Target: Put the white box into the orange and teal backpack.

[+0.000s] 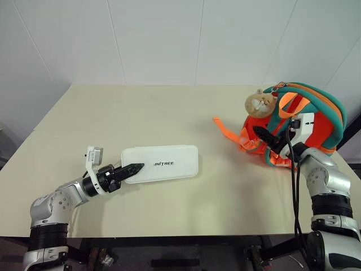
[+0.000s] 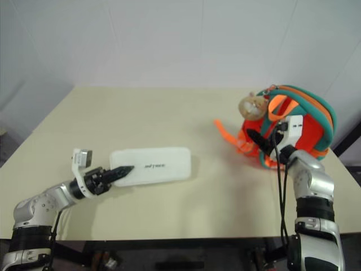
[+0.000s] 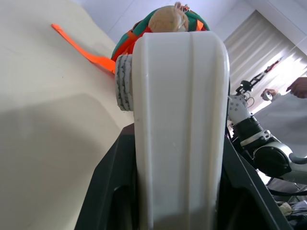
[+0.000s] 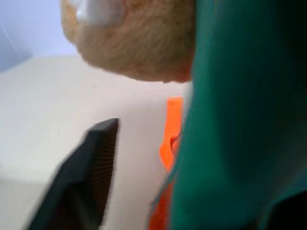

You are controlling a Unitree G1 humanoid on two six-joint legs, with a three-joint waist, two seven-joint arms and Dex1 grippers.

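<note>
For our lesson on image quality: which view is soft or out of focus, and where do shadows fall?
Right wrist view: the plush charm and teal strap are too close, blurred. Left wrist view: the white box casts a soft shadow on the table. Head views: left eye sharp, right eye soft, both evenly lit, faint shadow under the orange and teal backpack.

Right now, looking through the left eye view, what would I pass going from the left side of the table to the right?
Left gripper → white box → loose orange strap → plush hamster charm → backpack.
</note>
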